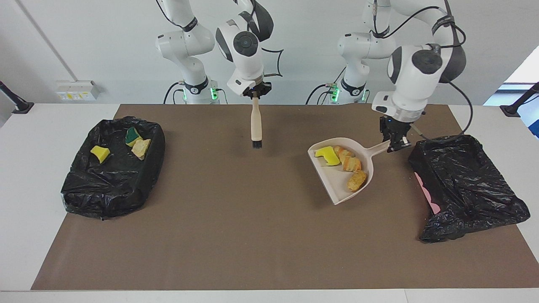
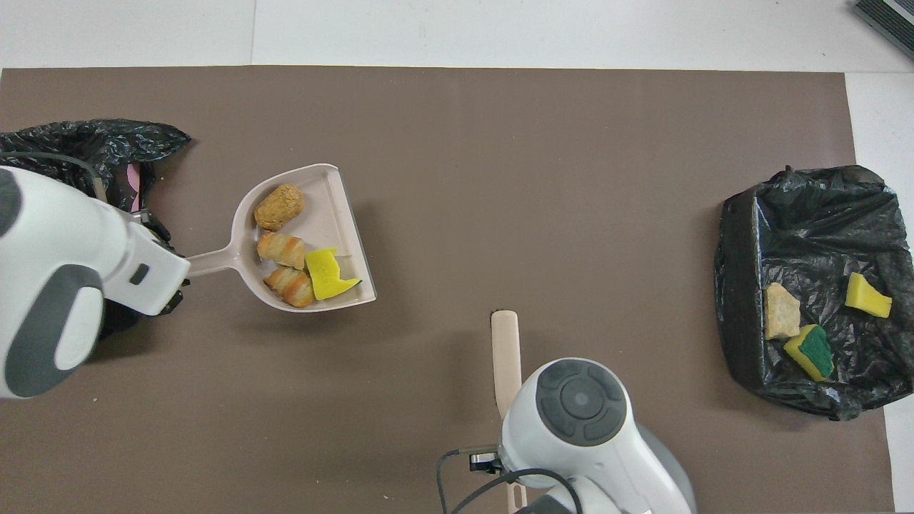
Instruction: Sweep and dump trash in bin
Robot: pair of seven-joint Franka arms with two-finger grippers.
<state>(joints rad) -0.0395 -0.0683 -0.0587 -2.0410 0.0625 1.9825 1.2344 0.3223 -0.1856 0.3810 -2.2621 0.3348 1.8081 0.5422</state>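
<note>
Beside the bin [image 1: 463, 185], left gripper [image 1: 395, 145] holds dustpan [image 1: 343, 185] aloft.

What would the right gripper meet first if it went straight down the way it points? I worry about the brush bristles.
The right gripper points down, shut on the brush, which hangs bristles-down. Nothing lies under it but bare brown mat, so the bristles would probably touch that first.
</note>
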